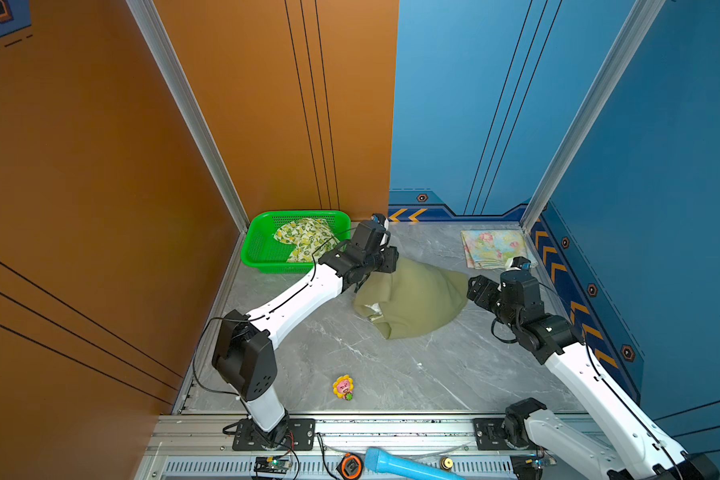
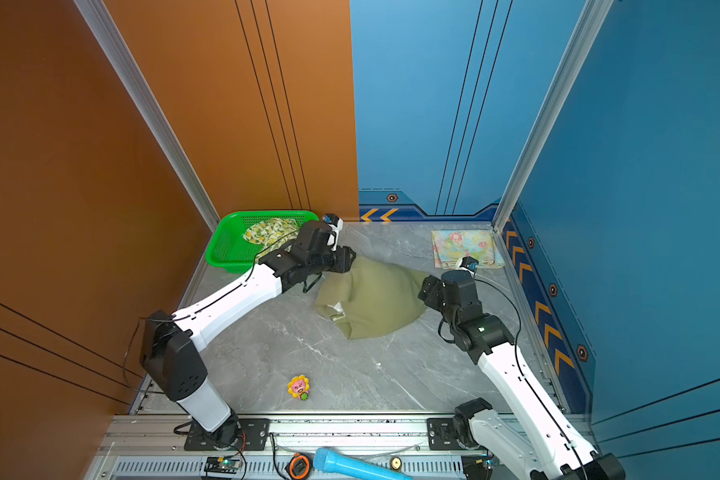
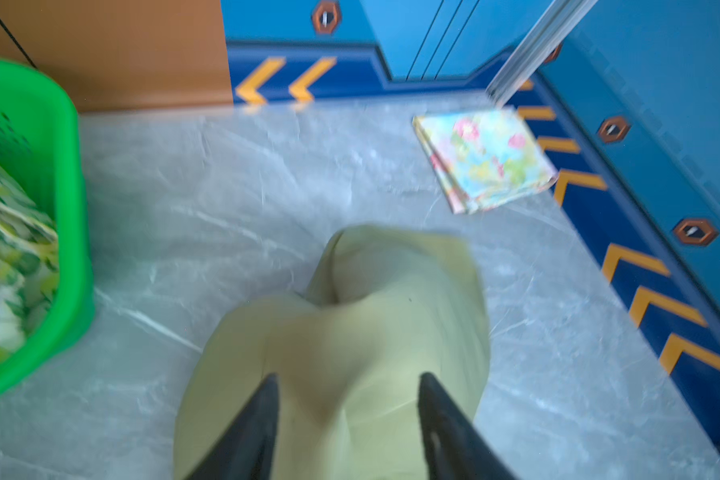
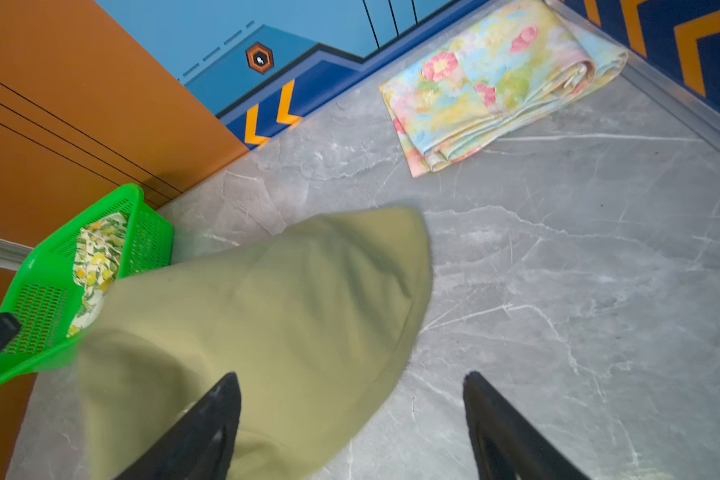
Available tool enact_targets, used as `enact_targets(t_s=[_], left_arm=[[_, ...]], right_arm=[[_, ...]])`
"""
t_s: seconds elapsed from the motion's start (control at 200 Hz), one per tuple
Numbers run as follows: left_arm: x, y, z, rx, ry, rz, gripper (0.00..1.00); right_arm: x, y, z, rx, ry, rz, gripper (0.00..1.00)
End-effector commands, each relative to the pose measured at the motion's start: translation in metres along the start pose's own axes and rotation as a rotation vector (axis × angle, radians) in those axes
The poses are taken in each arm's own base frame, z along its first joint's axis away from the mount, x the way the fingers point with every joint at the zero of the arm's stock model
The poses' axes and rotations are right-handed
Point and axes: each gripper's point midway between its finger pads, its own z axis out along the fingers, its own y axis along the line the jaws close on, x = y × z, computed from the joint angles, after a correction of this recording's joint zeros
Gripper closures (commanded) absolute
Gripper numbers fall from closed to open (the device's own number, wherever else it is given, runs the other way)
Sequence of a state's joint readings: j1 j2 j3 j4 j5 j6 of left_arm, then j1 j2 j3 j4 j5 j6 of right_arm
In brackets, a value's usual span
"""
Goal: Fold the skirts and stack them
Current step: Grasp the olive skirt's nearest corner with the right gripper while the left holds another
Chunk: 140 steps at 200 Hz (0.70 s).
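Left gripper (image 3: 348, 376) spread, straddling bunched olive skirt (image 1: 412, 299) on table (image 1: 391, 374), no pinch; right gripper (image 4: 352, 374) also spread beside its edge, likely to flatten it before folding. Floral skirt (image 1: 493, 247) lies folded by far right corner as stack base; lemon skirt (image 1: 304, 239) waits in basket (image 1: 255, 245).

right hand (image 4: 351, 378) spread; olive skirt (image 4: 267, 299) partly beneath

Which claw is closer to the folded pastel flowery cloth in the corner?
Right. The right gripper hovers by the olive green skirt on the side nearest the flowery cloth; the left gripper is across that skirt, beside the green plastic mesh basket.
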<state>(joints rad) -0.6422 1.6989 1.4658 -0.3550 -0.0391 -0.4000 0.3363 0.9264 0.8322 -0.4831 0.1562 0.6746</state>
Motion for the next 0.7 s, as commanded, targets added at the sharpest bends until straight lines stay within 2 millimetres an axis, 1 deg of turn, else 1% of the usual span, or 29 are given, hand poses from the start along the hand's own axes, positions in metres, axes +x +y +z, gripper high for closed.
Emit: enact_targets(t_s=[0.0, 0.13, 0.28, 0.315, 0.32, 0.35, 0.451, 0.576, 0.696], left_arm=[[0.001, 0.003, -0.012, -0.013, -0.013, -0.018, 0.23], [0.016, 0.028, -0.029, -0.117, 0.038, 0.009, 0.22], [0.039, 0.059, -0.044, -0.196, 0.102, -0.011, 0.22], [0.045, 0.065, -0.046, -0.206, 0.120, -0.021, 0.22], [0.046, 0.065, -0.046, -0.207, 0.124, -0.022, 0.22], [0.052, 0.071, -0.047, -0.218, 0.139, -0.029, 0.22], [0.068, 0.084, -0.053, -0.247, 0.182, -0.046, 0.21], [0.086, 0.098, -0.053, -0.270, 0.233, -0.069, 0.21], [0.099, 0.109, -0.053, -0.284, 0.268, -0.090, 0.21]], right_arm=[[0.052, -0.011, 0.006, 0.039, 0.190, -0.059, 0.16], [0.083, -0.001, 0.012, 0.046, 0.259, -0.141, 0.16], [0.113, 0.021, 0.014, 0.033, 0.299, -0.252, 0.16], [0.121, 0.024, 0.014, 0.035, 0.310, -0.278, 0.16], [0.124, 0.028, 0.013, 0.026, 0.314, -0.290, 0.16], [0.134, 0.033, 0.012, 0.025, 0.327, -0.331, 0.16], [0.161, 0.040, 0.011, 0.044, 0.359, -0.438, 0.16], [0.195, 0.048, 0.013, 0.062, 0.410, -0.540, 0.16], [0.217, 0.061, 0.016, 0.083, 0.423, -0.632, 0.17]])
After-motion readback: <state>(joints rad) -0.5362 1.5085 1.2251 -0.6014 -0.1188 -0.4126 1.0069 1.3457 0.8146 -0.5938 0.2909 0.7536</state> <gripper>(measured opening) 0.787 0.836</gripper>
